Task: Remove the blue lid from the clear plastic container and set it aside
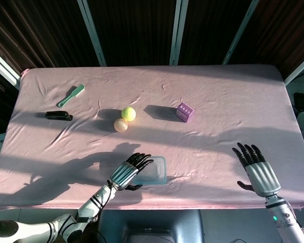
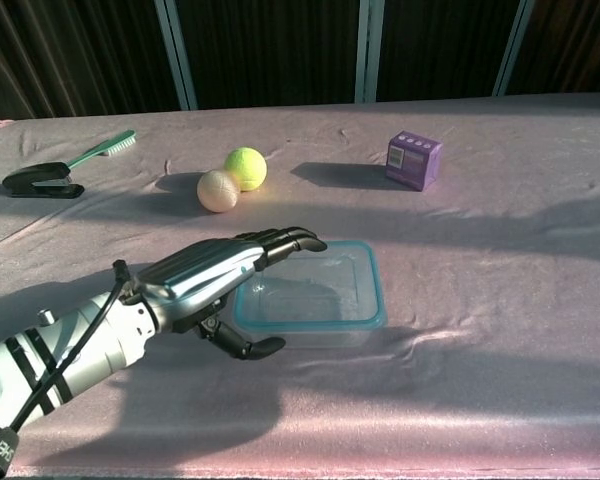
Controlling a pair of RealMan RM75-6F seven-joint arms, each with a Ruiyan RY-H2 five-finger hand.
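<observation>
One blue lid [image 2: 311, 287] lies under the left hand's [image 2: 215, 280] fingertips [image 2: 298, 238].

Left robot hand [image 1: 129, 171] over lidded container [image 1: 152, 170]

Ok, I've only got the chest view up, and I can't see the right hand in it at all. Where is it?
Observer: The head view shows the right hand over the cloth near the table's front edge, well to the right of the container.
Operator: Is it holding anything?
Observer: No, its fingers are spread and hold nothing.
Operator: Anything lying between it and the container?
Observer: Only bare cloth; the purple box sits farther back.
</observation>
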